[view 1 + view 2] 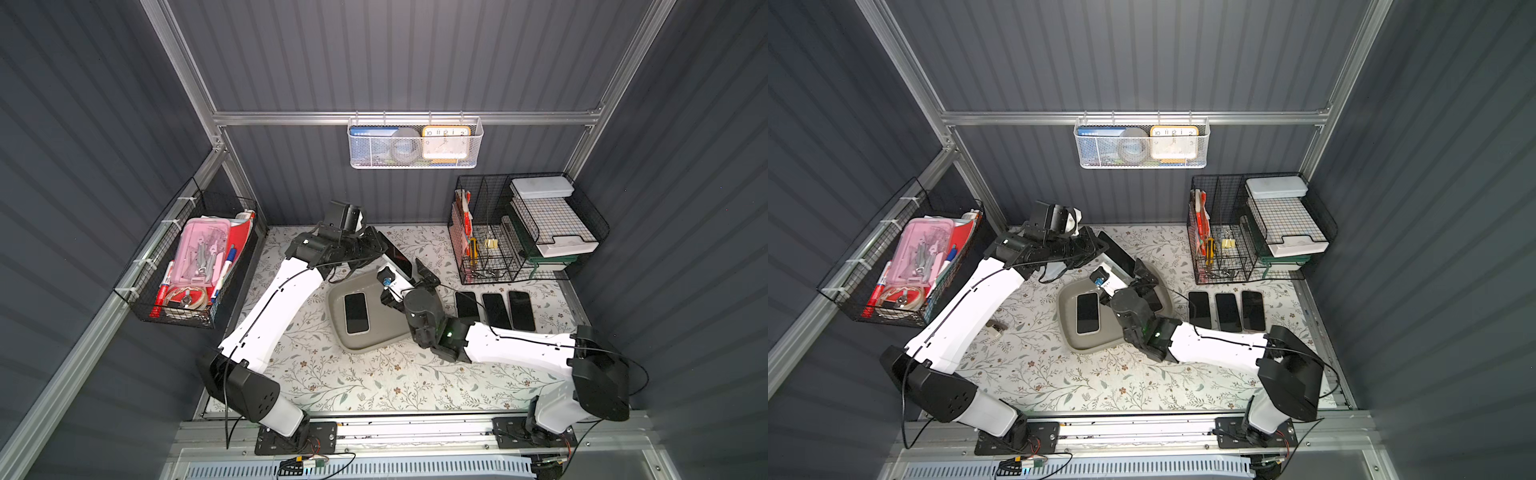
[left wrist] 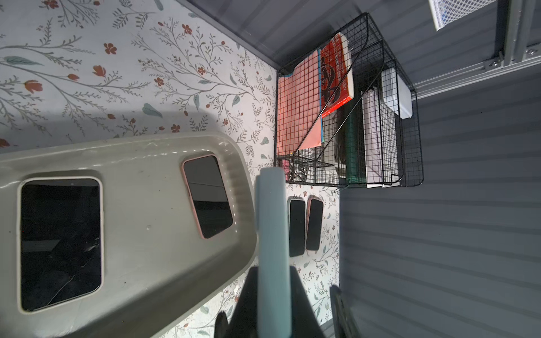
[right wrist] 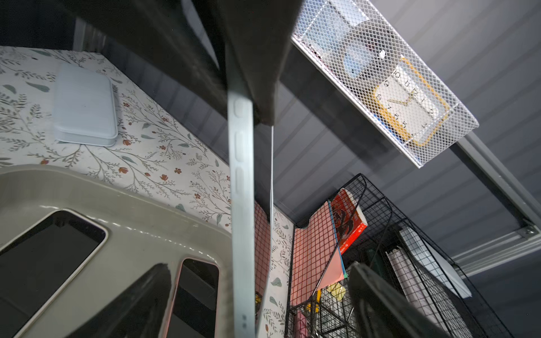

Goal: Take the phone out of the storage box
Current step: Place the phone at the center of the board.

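1. The left gripper (image 2: 272, 307) is clamped on a pale blue phone (image 2: 271, 234), which the left wrist view shows edge-on between its two black fingers (image 2: 246, 301).
2. In both top views the pale blue phone (image 1: 397, 257) (image 1: 1118, 252) is tilted in the air over the far edge of the storage box (image 1: 365, 345) (image 1: 1084, 345), with its dark screen facing up and clear of the box floor.
3. The right gripper (image 1: 406, 274) (image 1: 1122, 274) has its jaws spread wide. In the right wrist view one finger stands on each side of the phone's thin edge (image 3: 240, 204), and neither touches it.
4. A white-cased phone (image 1: 356, 312) (image 1: 1087, 312) lies flat, screen up, on the floor of the storage box.
5. A pink-cased phone (image 2: 207, 196) (image 3: 196, 292) lies in the box too, near the wall by the held phone. In the top views the right arm hides it.
6. Three dark phones (image 1: 496, 311) lie side by side on the floral table (image 1: 374, 386), just right of the box.
7. A black wire organiser (image 1: 519, 232) stands at the back right.
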